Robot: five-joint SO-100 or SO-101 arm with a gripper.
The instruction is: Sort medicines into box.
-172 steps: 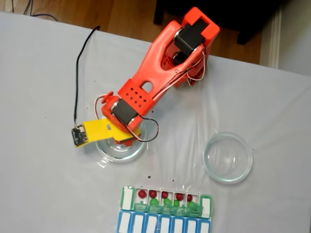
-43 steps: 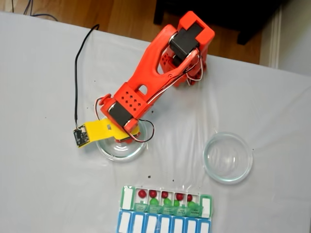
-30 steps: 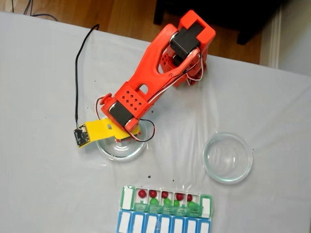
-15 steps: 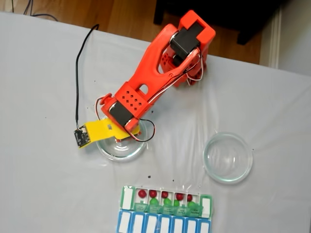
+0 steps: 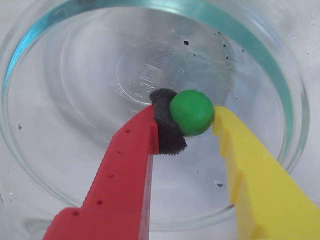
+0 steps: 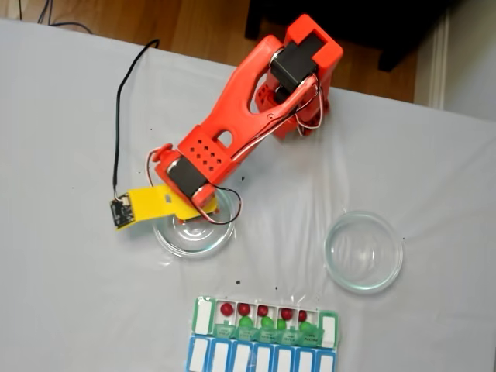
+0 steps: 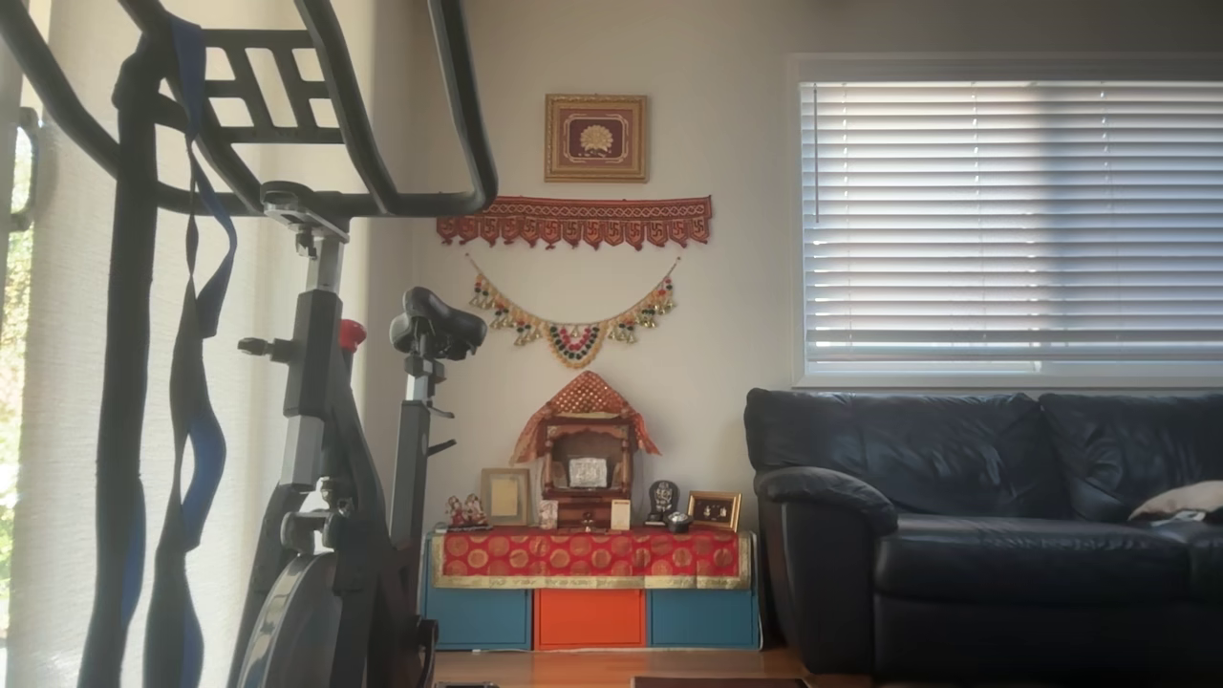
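Note:
In the wrist view my gripper (image 5: 189, 115) is shut on one green medicine ball (image 5: 192, 113), pinched between the black foam pad of the red finger (image 5: 131, 165) and the yellow finger (image 5: 252, 175). The ball hangs just over the floor of a clear glass dish (image 5: 280, 85). In the fixed view the orange arm reaches down over that left dish (image 6: 174, 240), and the gripper (image 6: 200, 212) sits mostly under the wrist. The box (image 6: 203, 316) lies near the front edge, lids open, with several dark red medicines (image 6: 226, 308) and green medicines (image 6: 309, 328) in its compartments.
A second round glass dish (image 6: 363, 252) stands to the right of the arm. A blue-and-white organiser row (image 6: 263, 358) lies against the box's front. A black cable (image 6: 124, 116) runs from the wrist camera to the table's back edge. Small dark specks dot the white cloth.
The wrist with its yellow piece has shifted a little up and to the left over the left dish. The box and both dishes have not moved.

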